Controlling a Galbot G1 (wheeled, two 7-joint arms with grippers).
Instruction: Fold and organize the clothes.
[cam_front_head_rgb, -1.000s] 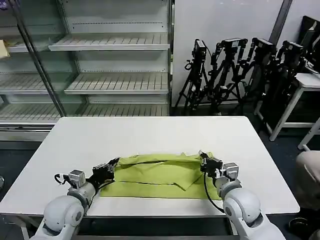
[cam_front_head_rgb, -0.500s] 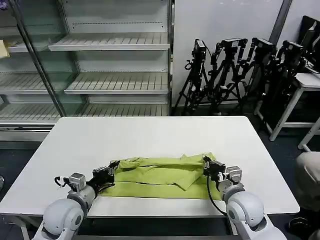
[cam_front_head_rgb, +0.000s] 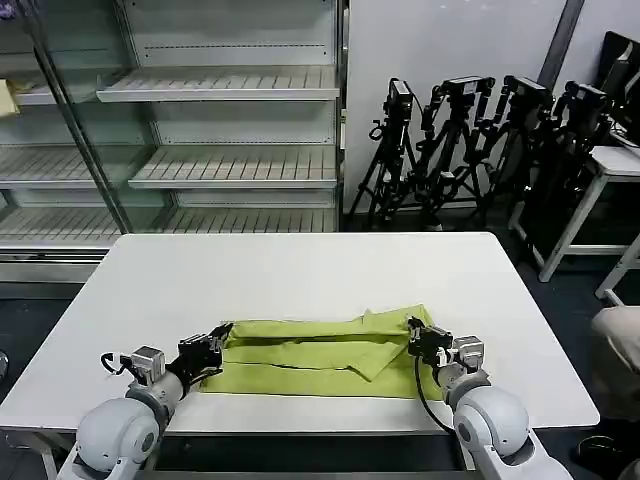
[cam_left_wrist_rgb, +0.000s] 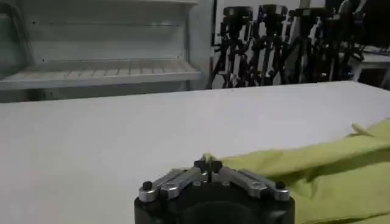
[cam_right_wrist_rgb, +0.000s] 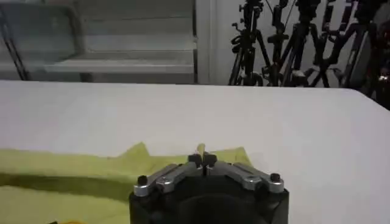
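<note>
Lime shirt (cam_front_head_rgb: 315, 352) sits near the table's (cam_front_head_rgb: 300, 270) front edge, folded to a long band. We've both grippers, left (cam_front_head_rgb: 213, 343) and right (cam_front_head_rgb: 417, 335), clenched on its ends; cross-folds remain.

Even, bright indoor light is falling from overhead.
Soft shadows are lying under the T-shirt (cam_front_head_rgb: 320, 353); wrist views are blurring the tripods (cam_right_wrist_rgb: 286, 42) behind.

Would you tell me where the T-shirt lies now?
In the head view the T-shirt lies folded near the table's front edge, between both end effectors.
</note>
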